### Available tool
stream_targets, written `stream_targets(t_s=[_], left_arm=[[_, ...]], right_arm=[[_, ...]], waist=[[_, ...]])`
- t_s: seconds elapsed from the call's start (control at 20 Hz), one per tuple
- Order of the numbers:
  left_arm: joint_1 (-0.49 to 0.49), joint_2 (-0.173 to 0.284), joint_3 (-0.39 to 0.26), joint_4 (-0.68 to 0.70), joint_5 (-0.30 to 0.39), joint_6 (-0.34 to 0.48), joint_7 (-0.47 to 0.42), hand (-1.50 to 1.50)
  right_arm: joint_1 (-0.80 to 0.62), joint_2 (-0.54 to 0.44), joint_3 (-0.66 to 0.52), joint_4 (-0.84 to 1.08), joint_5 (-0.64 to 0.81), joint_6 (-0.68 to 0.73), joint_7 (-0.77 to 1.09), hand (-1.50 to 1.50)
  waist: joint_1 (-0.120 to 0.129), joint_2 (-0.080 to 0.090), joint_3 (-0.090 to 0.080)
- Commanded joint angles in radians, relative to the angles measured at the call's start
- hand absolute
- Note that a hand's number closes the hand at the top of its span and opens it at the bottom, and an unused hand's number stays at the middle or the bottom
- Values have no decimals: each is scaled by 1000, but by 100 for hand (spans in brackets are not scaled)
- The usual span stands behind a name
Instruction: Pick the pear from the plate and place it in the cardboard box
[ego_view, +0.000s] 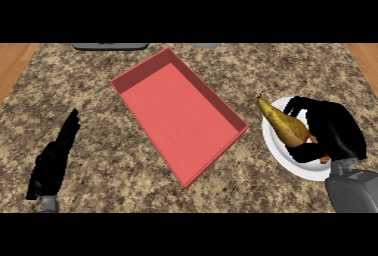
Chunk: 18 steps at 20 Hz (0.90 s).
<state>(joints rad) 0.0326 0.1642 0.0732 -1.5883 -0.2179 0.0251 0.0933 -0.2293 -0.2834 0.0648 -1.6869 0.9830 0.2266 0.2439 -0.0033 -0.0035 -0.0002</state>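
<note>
A yellow-brown pear (284, 125) lies on the white plate (284, 155) at the right of the counter, its narrow end pointing up and left. My right hand (336, 127) sits over the plate with its fingers curled round the pear's thick end. The box (177, 112) is a shallow red-pink tray with low walls, lying slantwise in the middle of the counter, left of the plate. My left hand (52, 160) rests open at the lower left, fingers straight and pointing up, well apart from the box.
The counter is speckled brown stone with wooden strips (15, 60) along both sides. A dark grey object (111, 46) and a lighter one (205, 45) show at the far edge.
</note>
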Motion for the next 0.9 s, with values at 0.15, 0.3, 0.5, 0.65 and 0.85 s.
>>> stream_targets(t_s=[0.15,0.3,0.5,0.65,0.85], left_arm=[[-12,12,20,3,16,-12,4,0],[-35,20,25,57,16,-26,-25,0],[-82,27,44,50,16,-19,7,0],[-39,-17,-2,41,-18,3,-5,0],[-26,-45,-25,52,-31,14,-34,0]], right_arm=[[-57,95,-43,-224,-248,67,-55,150],[-122,174,15,-258,-241,65,21,150],[-170,210,47,-298,-255,104,89,150],[-349,241,25,-188,-257,122,173,150],[-497,281,94,-100,-230,75,320,150]], waist=[[-6,-2,0],[1,1,-1],[2,2,0],[8,3,0],[12,3,0]])
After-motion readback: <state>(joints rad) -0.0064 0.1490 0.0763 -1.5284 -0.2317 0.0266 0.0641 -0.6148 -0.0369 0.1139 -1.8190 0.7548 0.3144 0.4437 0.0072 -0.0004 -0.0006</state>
